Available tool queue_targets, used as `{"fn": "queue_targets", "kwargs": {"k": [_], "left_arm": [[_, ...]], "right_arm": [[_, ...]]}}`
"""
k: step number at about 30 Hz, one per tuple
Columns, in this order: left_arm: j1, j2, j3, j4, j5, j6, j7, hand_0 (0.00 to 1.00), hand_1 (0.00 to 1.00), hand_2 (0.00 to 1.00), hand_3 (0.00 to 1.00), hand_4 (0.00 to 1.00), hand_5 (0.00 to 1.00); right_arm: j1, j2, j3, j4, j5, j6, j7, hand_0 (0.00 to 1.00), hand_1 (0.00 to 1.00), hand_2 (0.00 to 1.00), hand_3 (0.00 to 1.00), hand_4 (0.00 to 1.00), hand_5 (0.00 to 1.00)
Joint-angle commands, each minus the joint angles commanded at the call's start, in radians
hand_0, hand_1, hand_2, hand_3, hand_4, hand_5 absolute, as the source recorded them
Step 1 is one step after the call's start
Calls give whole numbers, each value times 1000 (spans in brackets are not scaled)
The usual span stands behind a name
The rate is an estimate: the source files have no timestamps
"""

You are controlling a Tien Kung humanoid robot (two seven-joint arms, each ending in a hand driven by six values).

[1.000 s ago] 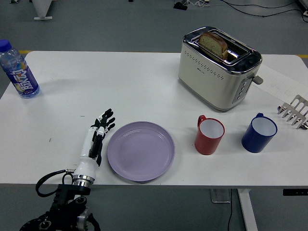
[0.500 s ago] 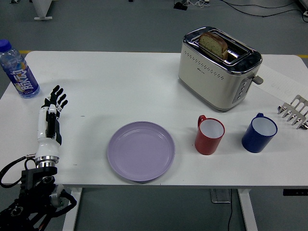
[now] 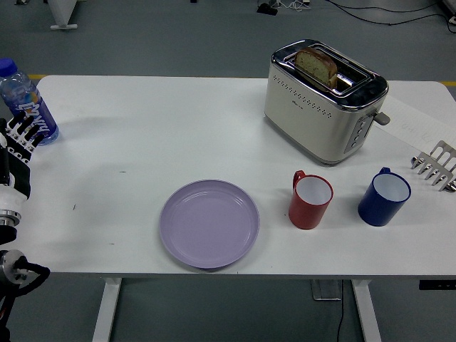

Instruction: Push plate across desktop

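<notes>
Head view: white table (image 3: 178,128), grey floor (image 3: 164,35)

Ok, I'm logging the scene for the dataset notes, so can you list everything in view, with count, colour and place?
plate: one, lilac, near edge of the table, left of the mugs
red mug: one, red with white inside, right of the plate
blue mug: one, dark blue with white inside, right of the red mug
toaster: one, cream and chrome, far right of the table
bread slice: one, brown, standing in the toaster's slot
bottle: one, clear with blue cap and label, far left corner
metal rack: one, silver, right edge, cut off by the frame
table: one, white
left robot hand: one, black and white, fingers spread, at the left edge just in front of the bottle
</notes>
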Motion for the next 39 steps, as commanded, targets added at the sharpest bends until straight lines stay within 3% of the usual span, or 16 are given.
{"fn": "queue_targets", "kwargs": {"k": [5,13,24,39], "left_arm": [[6,-15,-116,0,11,-99,135,747,794,790,750,575,998],[8,-26,-192,11,10,-173,213,759,808,803,765,587,998],[7,-37,-196,21,-4,-169,243,760,808,806,768,588,998],[15,-39,-181,26,-16,-162,246,768,813,815,774,593,998]], "right_arm": [[0,0,-1,0,1,0,0,638,612,665,604,193,114],[0,0,-1,0,0,0,0,639,613,665,604,193,113],[0,1,3,0,-1,0,-2,638,613,665,604,193,113],[-9,1,6,0,-5,-1,-5,639,614,665,604,193,112]]}}
